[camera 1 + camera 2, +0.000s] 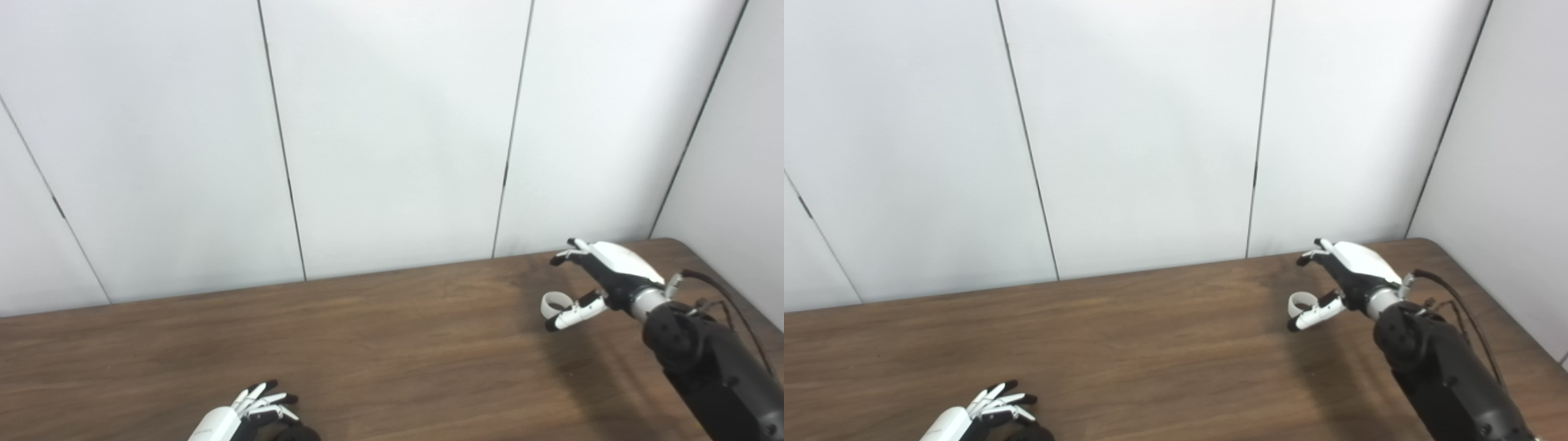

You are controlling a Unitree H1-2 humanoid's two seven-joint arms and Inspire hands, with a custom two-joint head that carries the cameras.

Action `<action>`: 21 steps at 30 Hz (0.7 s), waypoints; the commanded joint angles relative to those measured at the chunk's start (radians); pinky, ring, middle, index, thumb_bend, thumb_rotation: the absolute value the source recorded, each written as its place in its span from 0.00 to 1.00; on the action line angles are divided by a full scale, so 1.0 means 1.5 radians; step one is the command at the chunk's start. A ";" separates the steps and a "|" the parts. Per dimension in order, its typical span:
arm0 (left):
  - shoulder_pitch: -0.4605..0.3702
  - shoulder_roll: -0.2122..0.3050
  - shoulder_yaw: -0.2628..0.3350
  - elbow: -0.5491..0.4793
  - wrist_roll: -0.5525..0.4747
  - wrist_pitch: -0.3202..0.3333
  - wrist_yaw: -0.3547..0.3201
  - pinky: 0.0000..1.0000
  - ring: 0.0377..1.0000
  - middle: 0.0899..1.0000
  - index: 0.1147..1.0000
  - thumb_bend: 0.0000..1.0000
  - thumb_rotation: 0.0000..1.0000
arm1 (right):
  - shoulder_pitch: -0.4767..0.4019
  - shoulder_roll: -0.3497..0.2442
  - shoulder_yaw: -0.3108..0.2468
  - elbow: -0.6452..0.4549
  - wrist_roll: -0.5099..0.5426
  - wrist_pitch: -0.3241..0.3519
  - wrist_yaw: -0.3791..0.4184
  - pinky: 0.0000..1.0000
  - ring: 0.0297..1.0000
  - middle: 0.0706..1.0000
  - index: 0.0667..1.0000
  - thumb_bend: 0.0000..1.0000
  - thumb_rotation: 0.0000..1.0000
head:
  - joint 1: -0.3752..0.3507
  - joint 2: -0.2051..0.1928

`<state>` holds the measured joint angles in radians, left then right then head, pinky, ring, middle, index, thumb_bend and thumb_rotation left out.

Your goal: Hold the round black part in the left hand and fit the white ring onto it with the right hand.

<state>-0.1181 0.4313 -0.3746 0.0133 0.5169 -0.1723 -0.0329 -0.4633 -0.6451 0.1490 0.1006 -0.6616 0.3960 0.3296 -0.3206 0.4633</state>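
The white ring [554,303] lies on the brown table [392,343] at the far right, touching the thumb of my right hand [597,275]. That hand is open, its fingers arched above the ring and apart from the thumb; whether it grips the ring I cannot tell. At the bottom edge, the round black part [298,433] is mostly cut off by the frame. My left hand [251,411] sits just left of it with fingers spread over its rim, closed on nothing. In the right eye view the ring [1300,302] and the black part [1032,434] stand the same way.
White wall panels [392,135] rise right behind the table's far edge. The table's rounded far right corner [680,245] is close to my right hand. A black cable [723,294] loops along my right forearm.
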 commanded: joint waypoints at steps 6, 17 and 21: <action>0.016 0.013 -0.010 -0.014 0.005 -0.014 -0.057 1.00 0.97 0.83 0.41 0.52 0.04 | -0.058 -0.012 0.032 0.026 -0.026 0.012 0.009 1.00 1.00 1.00 0.86 0.98 0.37 | -0.018 0.007; 0.031 0.020 0.005 -0.034 0.000 -0.012 -0.077 1.00 0.98 0.83 0.41 0.52 0.04 | -0.089 -0.012 0.062 0.107 -0.030 -0.004 -0.002 1.00 1.00 1.00 0.84 0.99 0.35 | -0.033 0.020; 0.034 0.022 0.011 -0.035 -0.001 -0.013 -0.082 1.00 0.98 0.84 0.41 0.52 0.04 | -0.089 -0.017 0.069 0.112 -0.037 0.006 0.007 1.00 1.00 1.00 0.83 0.96 0.31 | -0.033 0.021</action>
<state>-0.0851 0.4398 -0.3462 -0.0395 0.5061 -0.1773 -0.1030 -0.5464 -0.6393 0.2562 0.2838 -0.6975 0.4155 0.3561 -0.3697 0.4939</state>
